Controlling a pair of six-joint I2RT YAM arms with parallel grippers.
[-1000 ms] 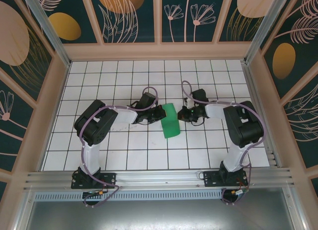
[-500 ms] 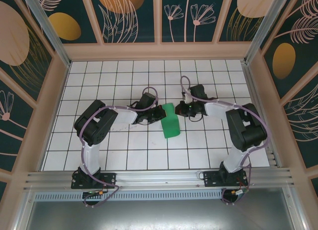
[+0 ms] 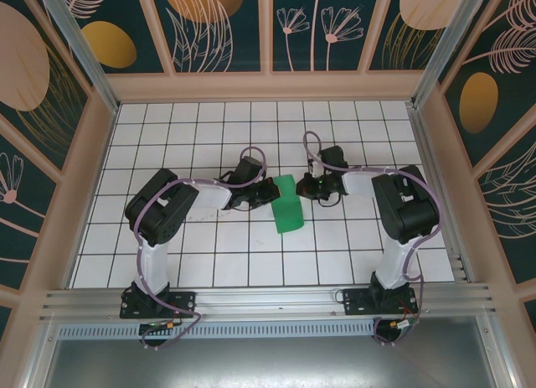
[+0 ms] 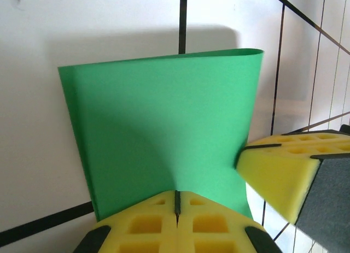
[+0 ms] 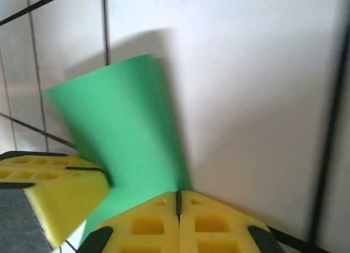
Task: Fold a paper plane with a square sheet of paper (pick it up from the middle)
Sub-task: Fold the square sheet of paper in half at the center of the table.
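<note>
The square sheet of paper [image 3: 287, 210] is bright green and lies mid-table, its far part bowed upward in a smooth curve. My left gripper [image 3: 270, 193] is shut on the sheet's left edge. In the left wrist view the green sheet [image 4: 164, 116] rises from the closed left gripper [image 4: 176, 194]. My right gripper [image 3: 303, 188] is shut at the opposite edge. The right wrist view has the sheet [image 5: 120, 122] running up to the closed right gripper [image 5: 178, 194]. Each wrist view also catches a yellow finger of the other arm [image 4: 279, 171] [image 5: 54, 193]. The paper plane is out of view.
The white grid-tiled table [image 3: 209, 254] has tall walls on three sides. An aluminium rail [image 3: 268, 300] with both arm bases runs along the near edge. Open tiles lie all around the sheet.
My right gripper has shifted slightly left and toward the far side, in against the sheet's right edge. The left arm and the sheet have stayed put.
</note>
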